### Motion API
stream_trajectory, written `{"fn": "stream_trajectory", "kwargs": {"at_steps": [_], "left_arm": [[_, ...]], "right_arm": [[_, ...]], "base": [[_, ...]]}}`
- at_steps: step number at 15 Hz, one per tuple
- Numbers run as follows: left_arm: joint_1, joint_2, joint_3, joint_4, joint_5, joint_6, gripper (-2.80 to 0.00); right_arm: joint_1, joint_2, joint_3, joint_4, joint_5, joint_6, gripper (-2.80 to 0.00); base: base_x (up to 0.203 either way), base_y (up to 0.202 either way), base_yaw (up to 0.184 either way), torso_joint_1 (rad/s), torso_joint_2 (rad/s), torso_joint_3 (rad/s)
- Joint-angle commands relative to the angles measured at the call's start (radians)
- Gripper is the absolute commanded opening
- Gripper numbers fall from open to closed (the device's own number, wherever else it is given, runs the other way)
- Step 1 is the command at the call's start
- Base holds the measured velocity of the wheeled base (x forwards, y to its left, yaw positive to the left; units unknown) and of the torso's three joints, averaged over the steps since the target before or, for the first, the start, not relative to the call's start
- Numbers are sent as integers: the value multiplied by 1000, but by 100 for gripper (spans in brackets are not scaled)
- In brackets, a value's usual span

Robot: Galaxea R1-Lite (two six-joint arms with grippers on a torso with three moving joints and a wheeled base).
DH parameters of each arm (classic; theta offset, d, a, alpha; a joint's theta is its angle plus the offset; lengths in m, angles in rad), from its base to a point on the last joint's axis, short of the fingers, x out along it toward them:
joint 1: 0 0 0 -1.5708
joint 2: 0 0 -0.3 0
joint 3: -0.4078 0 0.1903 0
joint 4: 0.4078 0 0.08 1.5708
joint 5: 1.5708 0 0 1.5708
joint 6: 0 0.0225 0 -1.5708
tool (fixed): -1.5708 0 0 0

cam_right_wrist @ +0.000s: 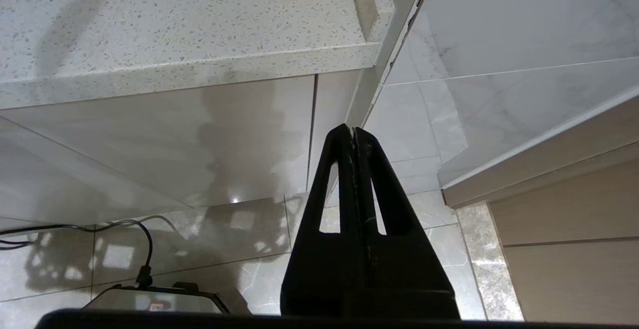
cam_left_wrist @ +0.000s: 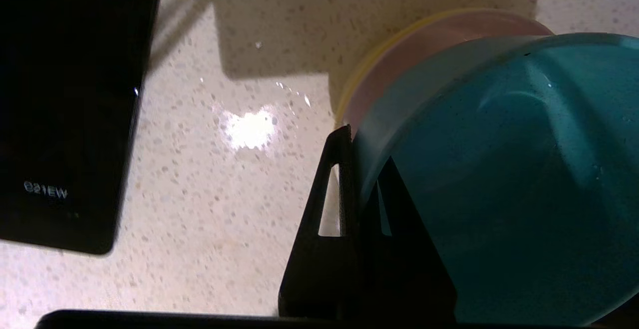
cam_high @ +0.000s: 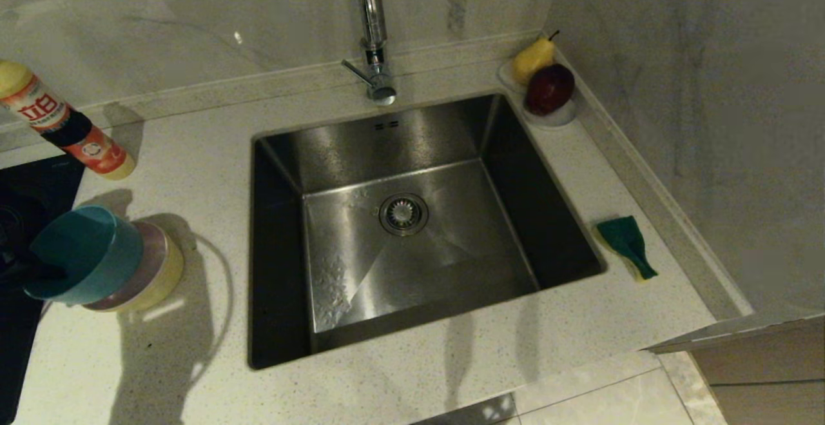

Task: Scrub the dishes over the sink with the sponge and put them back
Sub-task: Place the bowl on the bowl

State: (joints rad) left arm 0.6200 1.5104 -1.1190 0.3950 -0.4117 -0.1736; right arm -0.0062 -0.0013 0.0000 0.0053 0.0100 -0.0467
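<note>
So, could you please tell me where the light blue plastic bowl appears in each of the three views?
Head view: light blue plastic bowl at the left edge, tilted, above the pink and yellow bowls.
Left wrist view: it fills the right side, its rim clamped in the left gripper.
Right wrist view: not in it.
Shared landmark: the speckled white countertop.

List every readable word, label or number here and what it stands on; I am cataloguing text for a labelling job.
"立白": large characters on the white and orange label of the yellow-capped detergent bottle standing on the counter; its smaller print is too blurred to read.
"621EW": pale lettering on the glossy black panel beside the speckled white stone counter.
Nothing else carries text.
</note>
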Motion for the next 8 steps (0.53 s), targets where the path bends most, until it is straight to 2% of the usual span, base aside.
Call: {"fn": "stream_trajectory", "kwargs": {"at_steps": [1, 8], "left_arm": [[0, -12, 25, -13, -1, 2, -280], [-6, -45, 85, -16, -2, 9, -280]], "right_arm": [[0, 1, 0, -1, 0, -1, -280], [0, 1, 0, 1, 1, -1, -280]], "base": [[0, 0, 0, 0, 0, 0], [0, 0, 0, 0, 0, 0]]}}
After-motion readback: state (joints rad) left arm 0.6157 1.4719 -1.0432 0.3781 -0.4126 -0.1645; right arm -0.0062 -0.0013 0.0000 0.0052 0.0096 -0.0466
